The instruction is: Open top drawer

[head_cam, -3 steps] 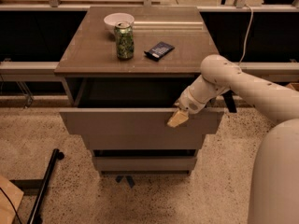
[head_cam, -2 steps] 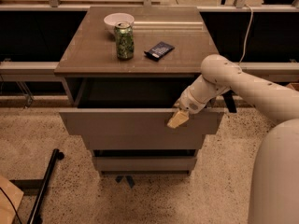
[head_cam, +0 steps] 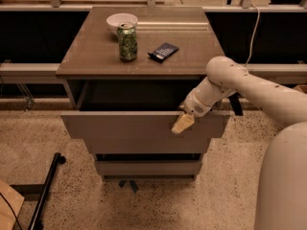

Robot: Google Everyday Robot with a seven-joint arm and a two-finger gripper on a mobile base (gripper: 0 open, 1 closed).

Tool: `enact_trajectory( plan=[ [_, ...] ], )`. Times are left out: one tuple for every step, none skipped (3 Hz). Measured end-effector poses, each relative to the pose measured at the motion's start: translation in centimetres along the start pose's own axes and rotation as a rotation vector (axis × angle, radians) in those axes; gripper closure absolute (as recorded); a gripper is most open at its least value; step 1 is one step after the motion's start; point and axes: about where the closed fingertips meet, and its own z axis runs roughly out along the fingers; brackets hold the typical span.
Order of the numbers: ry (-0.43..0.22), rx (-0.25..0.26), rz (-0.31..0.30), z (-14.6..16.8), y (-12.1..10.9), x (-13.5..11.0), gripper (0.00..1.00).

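The top drawer has a wide, plain grey-taupe front and stands pulled out from the cabinet, with its dark interior showing behind the front. My gripper is at the upper edge of the drawer front, right of its middle. Its cream fingertips hang over the front face of the panel. My white arm reaches in from the right.
Two smaller drawer fronts sit shut below. On the cabinet top stand a green can, a white bowl and a dark flat packet. A black pole lies on the speckled floor at left.
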Motion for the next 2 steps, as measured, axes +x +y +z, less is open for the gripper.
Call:
enact_trajectory(
  plan=[
    [0.000,0.000,0.000,0.00,0.01,0.00,0.00],
    [0.011,-0.001,-0.003,-0.08,0.37,0.00,0.00]
  ],
)
